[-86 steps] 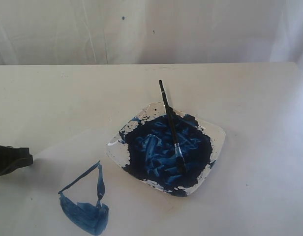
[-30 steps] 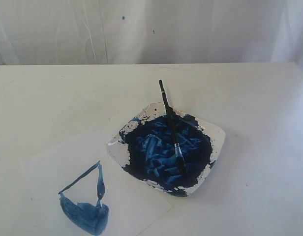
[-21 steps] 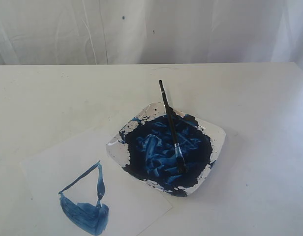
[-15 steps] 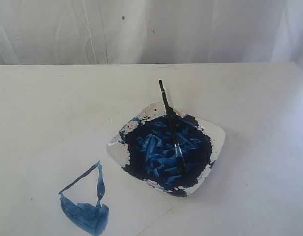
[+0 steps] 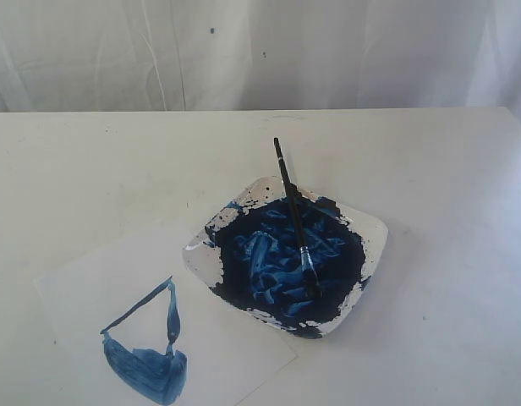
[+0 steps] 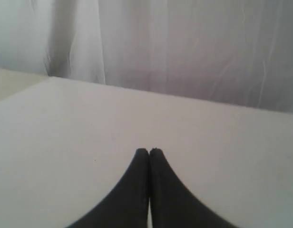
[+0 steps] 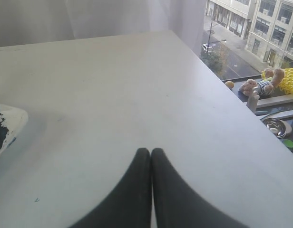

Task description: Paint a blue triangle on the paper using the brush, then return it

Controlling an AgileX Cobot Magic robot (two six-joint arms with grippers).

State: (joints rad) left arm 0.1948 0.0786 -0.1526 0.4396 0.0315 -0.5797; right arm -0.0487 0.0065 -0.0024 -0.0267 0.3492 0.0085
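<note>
The blue triangle is painted on the white paper at the front left of the exterior view. The black-handled brush lies across the plate, bristles in the dark-blue paint and handle end sticking out past the far rim. No arm shows in the exterior view. My left gripper is shut and empty over bare table. Over bare table too, my right gripper is shut on nothing, with a corner of the plate off to one side.
A white curtain hangs behind the table. In the right wrist view the table edge runs close by, with a window, a toy and a metal bowl beyond it.
The dark left gripper seen at the left edge earlier has withdrawn out of the exterior view. Brush, plate and paper have not moved.
</note>
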